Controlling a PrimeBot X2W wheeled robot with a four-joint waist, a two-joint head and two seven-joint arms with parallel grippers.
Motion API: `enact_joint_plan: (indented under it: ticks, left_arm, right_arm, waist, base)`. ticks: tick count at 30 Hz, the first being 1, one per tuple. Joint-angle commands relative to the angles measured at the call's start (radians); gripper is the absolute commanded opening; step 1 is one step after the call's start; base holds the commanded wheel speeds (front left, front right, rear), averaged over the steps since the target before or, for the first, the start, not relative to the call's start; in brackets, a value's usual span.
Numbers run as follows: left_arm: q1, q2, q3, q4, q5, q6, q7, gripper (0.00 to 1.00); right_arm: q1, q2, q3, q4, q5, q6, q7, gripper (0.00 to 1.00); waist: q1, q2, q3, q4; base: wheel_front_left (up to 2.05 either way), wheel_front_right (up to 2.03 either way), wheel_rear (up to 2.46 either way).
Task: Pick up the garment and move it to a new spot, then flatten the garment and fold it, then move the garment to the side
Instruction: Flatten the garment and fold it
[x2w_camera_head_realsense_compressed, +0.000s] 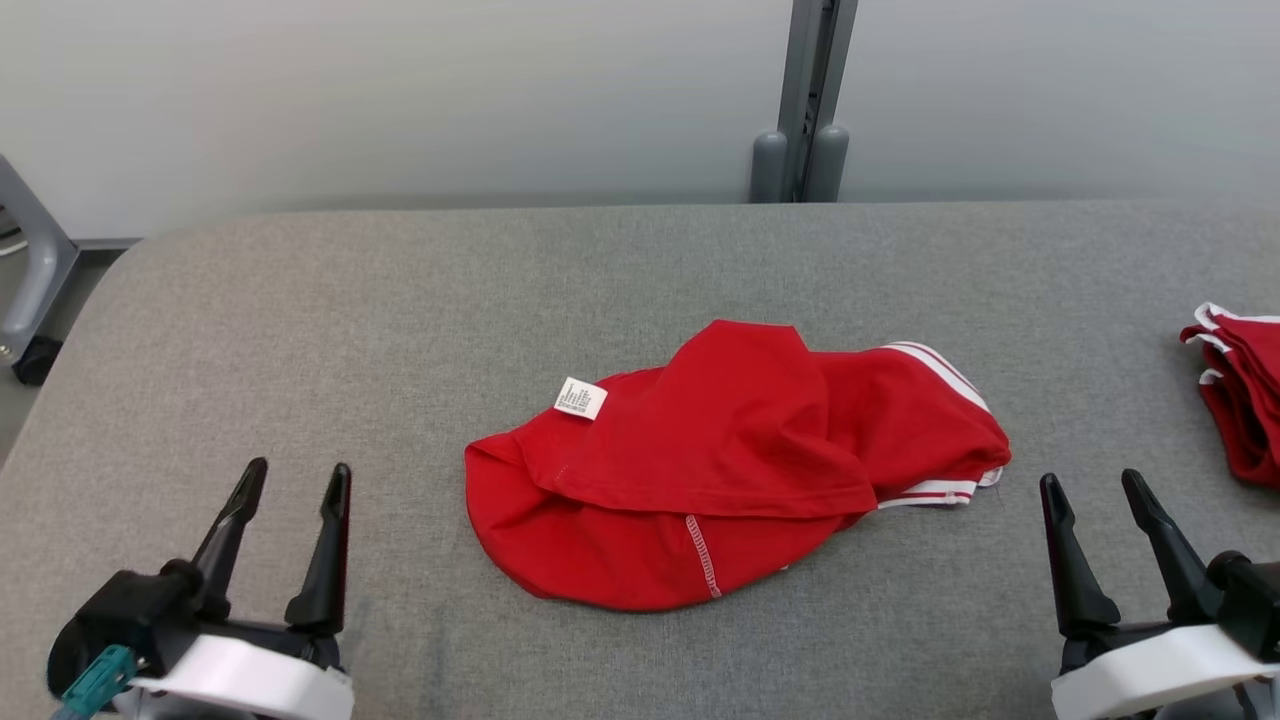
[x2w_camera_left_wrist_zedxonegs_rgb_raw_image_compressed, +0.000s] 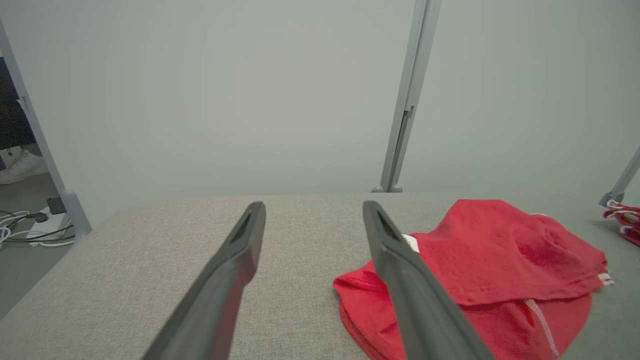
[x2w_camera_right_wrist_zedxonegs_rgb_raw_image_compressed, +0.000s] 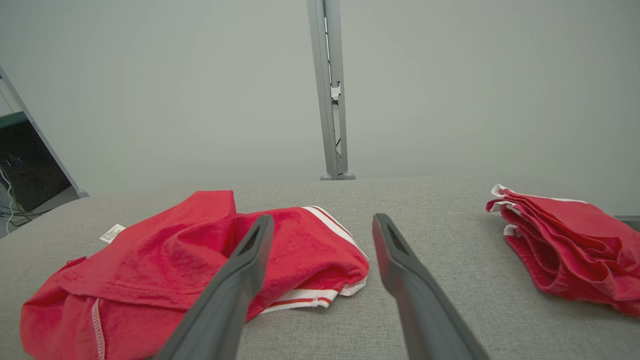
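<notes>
**Position.** The garment (x2w_camera_head_realsense_compressed: 735, 465) lies crumpled at the middle of the worktop (x2w_camera_head_realsense_compressed: 400, 320), between the left gripper (x2w_camera_head_realsense_compressed: 300, 468) and the right gripper (x2w_camera_head_realsense_compressed: 1089, 478). Both are held clear of it, with jaws spread wide and empty. The first pick-up is judged not yet begun.

**Hazards.** The cloth is a soft red knit, limp and overlapped in several layers, with one broad flap folded across the body. If only the top flap is pinched, one layer is likely to be lifted while the rest drags. If all layers are pinched, the heap may be carried across bunched, and flattening is made harder. The grey woven cover of the worktop looks coarse, so drag is to be expected.

**Edges.** The hems are marked by white striped trim (x2w_camera_head_realsense_compressed: 945, 370) and a small white care label (x2w_camera_head_realsense_compressed: 580, 398).

**Clearance.** A second red pile (x2w_camera_head_realsense_compressed: 1240, 400) rests well apart at the right edge — a wide swing of the right arm could disturb it.
</notes>
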Motion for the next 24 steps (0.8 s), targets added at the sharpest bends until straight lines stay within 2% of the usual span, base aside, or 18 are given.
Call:
enact_joint_plan:
  ticks: [1, 4, 9, 10, 14, 21, 22, 23, 24]
  left_arm:
    - [-0.039, -0.003, -0.018, -0.007, 0.012, -0.007, 0.007, 1.00]
    - [-0.092, -0.025, -0.059, -0.004, 0.022, -0.022, 0.026, 1.00]
    - [-0.196, -0.069, -0.152, 0.052, 0.025, -0.081, 0.086, 1.00]
    - [-0.196, -0.069, -0.152, 0.052, 0.025, -0.081, 0.086, 1.00]
    - [-0.291, -0.104, -0.225, 0.169, 0.014, -0.123, 0.161, 1.00]
    - [-0.366, -0.105, -0.269, 0.293, 0.001, -0.146, 0.243, 1.00]
    - [-0.377, -0.102, -0.268, 0.302, 0.000, -0.146, 0.247, 0.84]
    - [-0.385, -0.100, -0.264, 0.310, 0.000, -0.141, 0.246, 0.27]
    - [-0.387, -0.096, -0.263, 0.318, 0.001, -0.140, 0.250, 0.00]
  right_arm:
    - [-0.020, -0.005, -0.003, -0.003, -0.001, 0.000, -0.005, 1.00]
    - [-0.039, -0.005, 0.000, -0.010, -0.004, 0.000, -0.007, 1.00]
    - [-0.077, -0.005, 0.014, -0.022, -0.008, 0.000, -0.010, 1.00]
    - [-0.077, -0.005, 0.014, -0.022, -0.008, 0.000, -0.010, 1.00]
    - [-0.108, -0.005, 0.024, -0.015, -0.001, 0.000, -0.021, 1.00]
    - [-0.131, -0.005, 0.028, 0.010, 0.010, 0.000, -0.045, 1.00]
    - [-0.134, -0.005, 0.027, 0.014, 0.012, 0.000, -0.047, 1.00]
    - [-0.137, -0.005, 0.026, 0.017, 0.014, 0.000, -0.052, 1.00]
    - [-0.139, -0.005, 0.025, 0.020, 0.015, 0.000, -0.056, 1.00]
  waist:
    - [0.0000, 0.0000, 0.025, 0.002]
    - [0.0000, 0.0000, 0.061, -0.001]
    - [0.0000, 0.0000, 0.135, -0.022]
    - [0.0000, 0.0000, 0.135, -0.022]
    - [0.0000, 0.0000, 0.194, -0.057]
    - [0.0000, 0.0000, 0.231, -0.098]
    - [0.0000, 0.0000, 0.234, -0.103]
    - [0.0000, 0.0000, 0.237, -0.106]
    - [0.0000, 0.0000, 0.239, -0.109]
  base:
    - [0.00, 0.00, 0.00]
    - [0.00, 0.00, 0.00]
    - [0.00, 0.00, 0.00]
    - [0.00, 0.00, 0.00]
    - [0.00, 0.00, 0.00]
    - [0.00, 0.00, 0.00]
    - [0.00, 0.00, 0.00]
    - [0.00, 0.00, 0.00]
    - [0.00, 0.00, 0.00]
